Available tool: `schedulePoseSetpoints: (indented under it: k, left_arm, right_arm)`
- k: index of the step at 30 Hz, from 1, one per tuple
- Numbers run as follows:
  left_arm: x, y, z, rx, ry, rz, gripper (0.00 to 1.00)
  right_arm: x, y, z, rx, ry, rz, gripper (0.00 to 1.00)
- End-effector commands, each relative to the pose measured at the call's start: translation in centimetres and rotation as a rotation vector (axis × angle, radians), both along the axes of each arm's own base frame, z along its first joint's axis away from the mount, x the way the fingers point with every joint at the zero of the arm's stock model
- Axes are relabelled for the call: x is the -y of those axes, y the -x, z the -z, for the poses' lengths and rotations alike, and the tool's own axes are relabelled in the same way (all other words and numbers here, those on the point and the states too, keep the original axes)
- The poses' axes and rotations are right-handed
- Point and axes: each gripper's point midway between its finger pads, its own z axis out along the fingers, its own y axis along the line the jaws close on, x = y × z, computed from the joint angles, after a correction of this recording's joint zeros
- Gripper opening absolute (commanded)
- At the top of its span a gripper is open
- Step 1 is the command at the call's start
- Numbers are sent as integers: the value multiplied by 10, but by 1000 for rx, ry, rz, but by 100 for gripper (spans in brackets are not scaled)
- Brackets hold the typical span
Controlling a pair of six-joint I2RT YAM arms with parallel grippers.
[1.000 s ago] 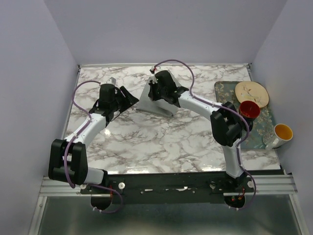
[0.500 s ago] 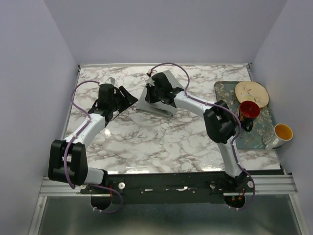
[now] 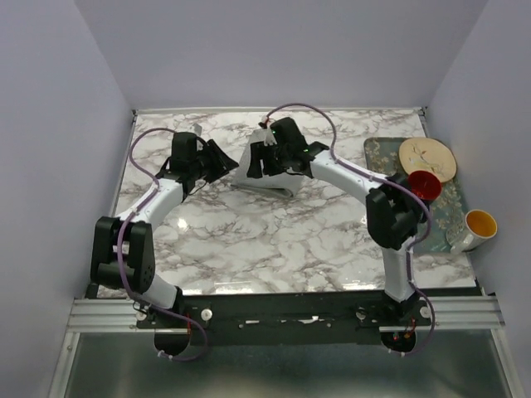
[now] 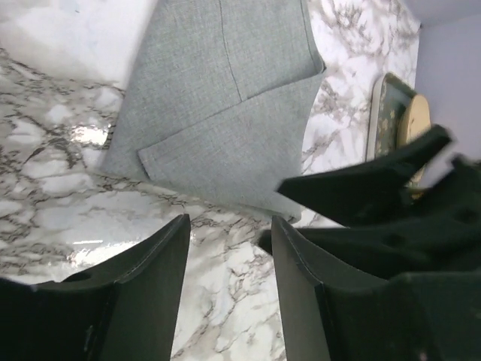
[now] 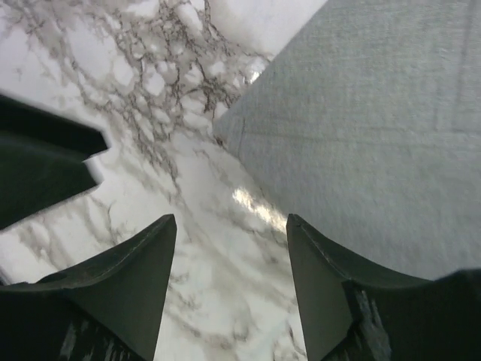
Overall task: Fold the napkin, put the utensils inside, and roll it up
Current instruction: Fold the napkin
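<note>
Left gripper (image 4: 229, 220) farther out, nearer the napkin (image 4: 218, 113); right gripper (image 5: 229, 218) closer to the left

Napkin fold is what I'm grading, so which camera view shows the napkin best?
Left wrist: it shows most of the napkin, with its overlapping folded layers and edges clear. Right wrist shows only one corner and plain weave. Top external shows it small and partly covered.

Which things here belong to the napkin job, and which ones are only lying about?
For the job: napkin, partly folded; left claw and right claw, both open and empty. No utensils can be seen.

Lying about: tray, plate, red cup, white mug.
</note>
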Motion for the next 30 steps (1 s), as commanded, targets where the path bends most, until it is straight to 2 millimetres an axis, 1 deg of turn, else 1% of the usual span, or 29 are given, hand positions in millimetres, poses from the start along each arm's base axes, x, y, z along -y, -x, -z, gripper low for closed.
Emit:
schedulePoseSetpoints:
  k: [1, 2, 3, 4, 5, 7, 8, 9, 10, 11, 13, 17, 20, 21, 23, 24, 25, 27, 29, 30]
  left_arm:
    - [34, -18, 12, -62, 85, 136, 48]
    - [40, -22, 17, -73, 87, 148, 45]
    - [47, -29, 22, -91, 100, 161, 43]
    - [53, -32, 24, -94, 112, 174, 43]
    - [58, -31, 28, -109, 122, 190, 43]
    - [58, -35, 37, -125, 113, 186, 47]
    - [55, -36, 41, -132, 93, 176, 53]
    - [54, -37, 40, -129, 74, 172, 57]
    - [51, -32, 44, -154, 44, 160, 61]
    - [49, -29, 46, -143, -2, 164, 68]
    - [48, -21, 50, -143, -69, 137, 70]
    - [43, -15, 59, -148, -120, 94, 70]
    - [35, -20, 63, -149, -172, 69, 70]
    - [34, -24, 63, -149, -183, 67, 70]
    - [32, -28, 65, -160, -200, 61, 66]
    - [32, -28, 70, -172, -211, 62, 65]
    - [30, -31, 69, -171, -216, 55, 65]
    - [27, -34, 72, -181, -237, 40, 65]
    - [27, -37, 71, -178, -245, 39, 67]
    - [28, -37, 76, -191, -247, 45, 67]
  right_arm:
    - [49, 17, -30, -57, -68, 6, 68]
    - [65, 15, -31, -74, -82, 26, 68]
    - [78, 27, -11, -125, -58, 38, 67]
    - [84, 28, -7, -124, -58, 42, 66]
    - [90, 29, -11, -108, -61, 44, 66]
    - [98, 34, -3, -111, -49, 45, 65]
    - [102, 32, -3, -111, -50, 53, 64]
    - [104, 32, -6, -107, -58, 60, 63]
    - [105, 32, -6, -108, -63, 65, 61]
    - [107, 32, -6, -109, -67, 67, 61]
    - [108, 31, -6, -106, -69, 74, 61]
    - [104, 30, -8, -113, -94, 60, 59]
    - [102, 31, -10, -113, -107, 44, 58]
    - [102, 31, -10, -110, -105, 44, 58]
    - [104, 30, -12, -97, -100, 53, 57]
    - [106, 31, -12, -96, -95, 58, 57]
    - [106, 31, -12, -91, -92, 60, 57]
    - [108, 29, -13, -82, -87, 70, 57]
    - [108, 28, -15, -81, -90, 71, 57]
    - [107, 27, -14, -82, -91, 73, 57]
